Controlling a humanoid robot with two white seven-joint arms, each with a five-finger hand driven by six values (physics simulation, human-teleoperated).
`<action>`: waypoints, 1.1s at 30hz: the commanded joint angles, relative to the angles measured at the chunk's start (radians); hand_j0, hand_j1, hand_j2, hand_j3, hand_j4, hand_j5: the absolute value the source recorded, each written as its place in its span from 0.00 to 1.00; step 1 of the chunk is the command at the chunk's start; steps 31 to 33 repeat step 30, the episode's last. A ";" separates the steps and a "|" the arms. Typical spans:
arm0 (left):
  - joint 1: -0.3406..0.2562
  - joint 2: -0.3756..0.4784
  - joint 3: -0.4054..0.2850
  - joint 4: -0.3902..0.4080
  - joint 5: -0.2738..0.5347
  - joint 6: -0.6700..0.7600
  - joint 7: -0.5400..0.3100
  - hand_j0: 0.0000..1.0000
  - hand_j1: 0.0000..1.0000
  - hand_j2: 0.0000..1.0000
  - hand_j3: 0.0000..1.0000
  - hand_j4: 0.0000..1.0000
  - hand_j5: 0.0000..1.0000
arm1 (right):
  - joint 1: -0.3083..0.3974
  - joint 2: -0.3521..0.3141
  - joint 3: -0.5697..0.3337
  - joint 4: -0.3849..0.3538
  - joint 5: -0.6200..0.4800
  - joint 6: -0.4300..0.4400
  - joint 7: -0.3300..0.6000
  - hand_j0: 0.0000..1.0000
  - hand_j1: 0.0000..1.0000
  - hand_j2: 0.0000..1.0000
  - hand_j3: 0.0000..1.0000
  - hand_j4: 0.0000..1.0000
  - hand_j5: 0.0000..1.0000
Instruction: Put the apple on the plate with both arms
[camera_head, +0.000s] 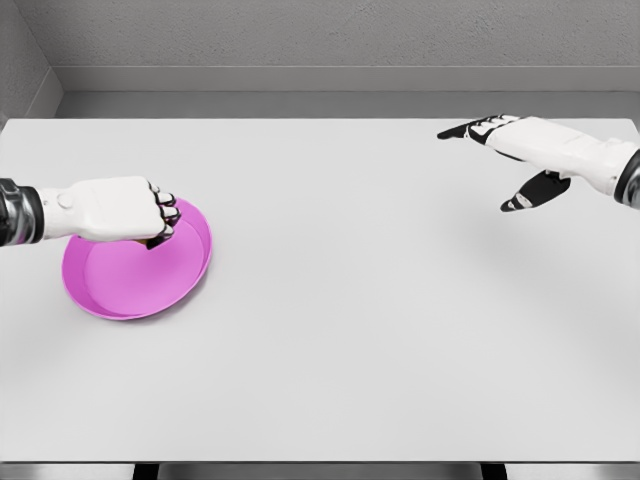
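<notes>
Apple: I cannot see it as a distinct object; only a small dark, brownish patch shows under the curled fingers of my left hand (150, 215), and I cannot tell whether that is the apple or shadow; if the apple is anywhere in view it is hidden inside that fist, above the upper rim of the plate (150, 290).

Left hand: fingers curled tight into a fist, knuckles pointing toward picture right; the fist sits over the top edge of the plate, overlapping its rim; whether the fingers actually enclose anything I cannot confirm from this view; the white forearm enters from the left edge, with a dark joint band at the very border.

Plate: magenta, round, shallow with a raised rim; it lies flat on the surface (350, 330) in the left half, nearer the left edge than the middle; its visible interior is bare pink.

Right hand (510, 160): well apart from the plate, at the far right of the surface; fingers stretched out and spread, dark fingertips pointing toward picture left, thumb hanging lower; it grips nothing; its arm comes in from the right edge.

Surface: plain white, with a grey wall behind its far edge.
</notes>
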 joint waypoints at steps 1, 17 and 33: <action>0.000 0.002 0.000 0.000 0.003 0.002 -0.005 0.81 0.81 0.81 0.81 0.81 0.81 | 0.000 -0.002 0.000 0.000 -0.002 0.001 0.000 1.00 1.00 1.00 1.00 1.00 1.00; 0.008 0.008 0.091 0.153 0.210 0.002 -0.008 1.00 1.00 1.00 1.00 1.00 1.00 | 0.000 -0.002 0.000 0.000 -0.002 0.001 0.000 1.00 1.00 1.00 1.00 1.00 1.00; 0.023 0.047 0.093 0.182 0.291 0.002 -0.008 1.00 1.00 1.00 1.00 1.00 1.00 | 0.000 -0.002 0.000 0.000 -0.002 0.001 0.000 1.00 1.00 1.00 1.00 1.00 1.00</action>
